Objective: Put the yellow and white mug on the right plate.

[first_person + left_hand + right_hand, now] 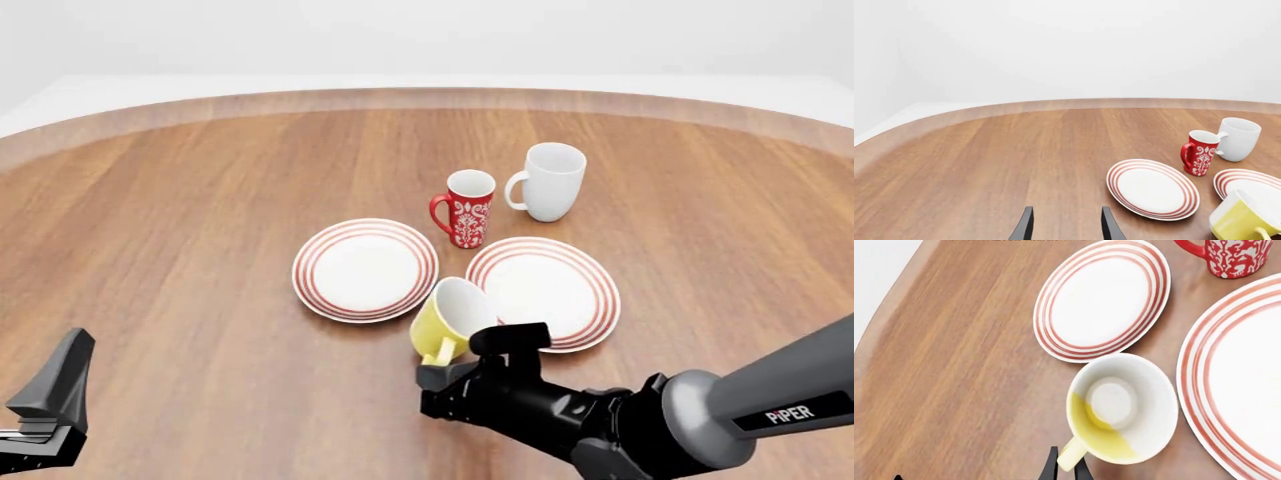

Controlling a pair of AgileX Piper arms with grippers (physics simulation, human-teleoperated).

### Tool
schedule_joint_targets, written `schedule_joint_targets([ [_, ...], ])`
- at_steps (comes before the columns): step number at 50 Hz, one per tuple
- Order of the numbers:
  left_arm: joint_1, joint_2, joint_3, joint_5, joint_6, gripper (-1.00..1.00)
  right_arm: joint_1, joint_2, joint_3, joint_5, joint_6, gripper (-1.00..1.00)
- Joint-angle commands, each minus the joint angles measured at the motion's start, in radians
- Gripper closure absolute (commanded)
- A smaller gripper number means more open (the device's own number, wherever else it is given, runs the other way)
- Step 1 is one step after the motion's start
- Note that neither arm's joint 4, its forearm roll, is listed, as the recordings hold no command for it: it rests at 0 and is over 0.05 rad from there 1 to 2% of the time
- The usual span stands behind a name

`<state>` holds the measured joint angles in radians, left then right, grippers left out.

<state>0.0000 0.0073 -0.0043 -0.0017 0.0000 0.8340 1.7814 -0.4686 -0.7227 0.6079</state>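
Observation:
The yellow and white mug [447,318] is tilted, its white inside facing up, just off the near-left rim of the right plate [603,300], between the two plates. My right gripper [443,368] is shut on its yellow handle [1071,456]. In the right wrist view I look into the mug [1124,407], with the right plate [1244,380] beside it. The mug also shows in the left wrist view [1243,218], in front of the right plate [1249,179]. My left gripper [1066,226] is open and empty, far left near the table's front edge [47,400].
The look-alike left plate [364,270] lies left of the mug. A red patterned mug [467,208] and a larger white mug [550,182] stand behind the plates. The wooden table's curved far edge [427,98] runs across the back.

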Motion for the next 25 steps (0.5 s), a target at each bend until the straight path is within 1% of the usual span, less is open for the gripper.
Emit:
schedule_joint_targets([
  [1,0.000,0.000,0.000,0.000,0.000,-1.00,-0.034,-0.024,0.018,0.039,-0.028,1.00],
  [6,0.000,0.000,0.000,0.000,0.000,-1.00,-0.043,-0.053,0.013,0.075,-0.053,1.00],
  [7,0.000,0.000,0.000,0.000,0.000,-1.00,-0.042,-0.074,-0.002,0.115,-0.092,1.00],
  [8,0.000,0.000,0.000,0.000,0.000,-1.00,-0.042,-0.075,-0.002,0.116,-0.092,1.00],
  [10,0.000,0.000,0.000,0.000,0.000,-1.00,-0.046,-0.107,-0.019,0.168,-0.132,1.00],
  [11,0.000,0.000,0.000,0.000,0.000,-1.00,-0.047,-0.127,-0.029,0.194,-0.163,1.00],
  [12,0.000,0.000,0.000,0.000,0.000,-1.00,-0.045,-0.151,-0.047,0.233,-0.216,1.00],
  [13,0.000,0.000,0.000,0.000,0.000,-1.00,-0.041,-0.151,-0.058,0.255,-0.219,1.00],
  [14,0.000,0.000,0.000,0.000,0.000,-1.00,-0.039,-0.163,-0.071,0.279,-0.263,1.00],
  [15,0.000,0.000,0.000,0.000,0.000,-1.00,-0.033,-0.176,-0.084,0.304,-0.290,1.00],
  [16,0.000,0.000,0.000,0.000,0.000,-1.00,-0.034,-0.181,-0.091,0.321,-0.299,1.00],
  [17,0.000,0.000,0.000,0.000,0.000,-1.00,-0.043,-0.204,-0.094,0.333,-0.343,1.00],
  [18,0.000,0.000,0.000,0.000,0.000,-1.00,-0.038,-0.209,-0.106,0.353,-0.341,1.00],
  [20,0.000,0.000,0.000,0.000,0.000,-1.00,-0.036,-0.241,-0.118,0.377,-0.390,1.00],
  [21,0.000,0.000,0.000,0.000,0.000,-1.00,-0.038,-0.245,-0.122,0.388,-0.386,1.00],
  [22,0.000,0.000,0.000,0.000,0.000,-1.00,-0.044,-0.261,-0.124,0.393,-0.410,1.00],
  [25,0.000,0.000,0.000,0.000,0.000,-1.00,-0.046,-0.279,-0.137,0.419,-0.418,1.00],
])
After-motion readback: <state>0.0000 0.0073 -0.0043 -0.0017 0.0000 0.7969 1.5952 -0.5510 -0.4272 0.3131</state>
